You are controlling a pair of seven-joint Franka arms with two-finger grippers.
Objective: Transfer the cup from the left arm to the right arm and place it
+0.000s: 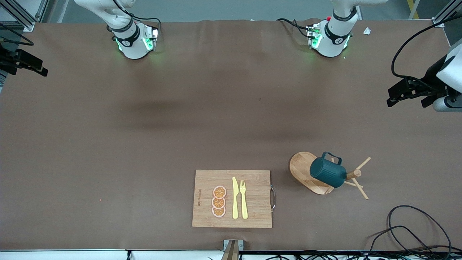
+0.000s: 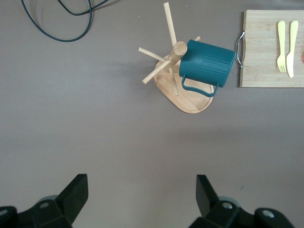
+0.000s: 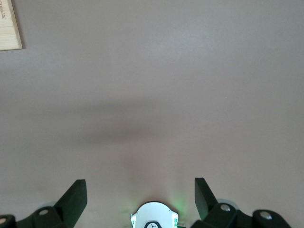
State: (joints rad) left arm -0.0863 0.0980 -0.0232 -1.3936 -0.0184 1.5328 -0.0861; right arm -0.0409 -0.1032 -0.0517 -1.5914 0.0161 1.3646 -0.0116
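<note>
The dark teal ribbed cup [image 1: 327, 172] hangs on its side on a peg of the wooden peg rack [image 1: 302, 169], toward the left arm's end of the table and near the front camera. It also shows in the left wrist view [image 2: 209, 61], handle over the rack's oval base [image 2: 190, 97]. My left gripper [image 1: 397, 95] is open and empty, high over the table's left-arm end; in its wrist view [image 2: 142, 190] only bare table lies between the fingers. My right gripper [image 1: 36, 66] is open and empty over the right-arm end, above bare table [image 3: 140, 190].
A wooden cutting board [image 1: 252, 180] with a metal handle lies beside the rack, carrying a yellow knife [image 1: 235, 198], a yellow fork [image 1: 243, 198] and orange slices [image 1: 219, 201]. Black cables [image 1: 415, 231] loop at the table's corner nearest the camera, past the rack.
</note>
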